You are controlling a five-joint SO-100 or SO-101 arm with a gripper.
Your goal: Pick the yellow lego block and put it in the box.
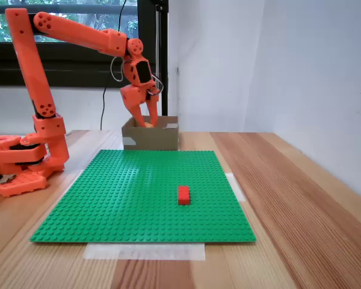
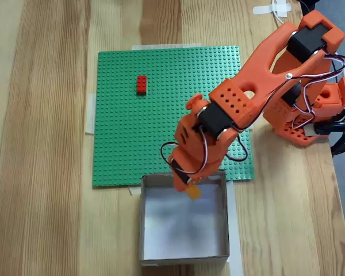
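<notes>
The yellow lego block (image 2: 194, 192) sits tilted at my gripper's tips, just inside the near wall of the box (image 2: 184, 256). In a fixed view the block (image 1: 149, 125) peeks over the rim of the brown cardboard box (image 1: 159, 139), between the two orange fingers (image 1: 134, 111). My gripper (image 1: 147, 123) hangs over the box opening and is shut on the block. From above, my gripper (image 2: 187, 187) reaches over the box edge next to the green baseplate.
A flat green studded baseplate (image 1: 126, 192) is taped to the wooden table, with a red brick (image 1: 183, 194) on it, seen from above as the red brick (image 2: 141, 84). The arm's base (image 2: 316, 109) stands beside the plate. A white wall lies behind the box.
</notes>
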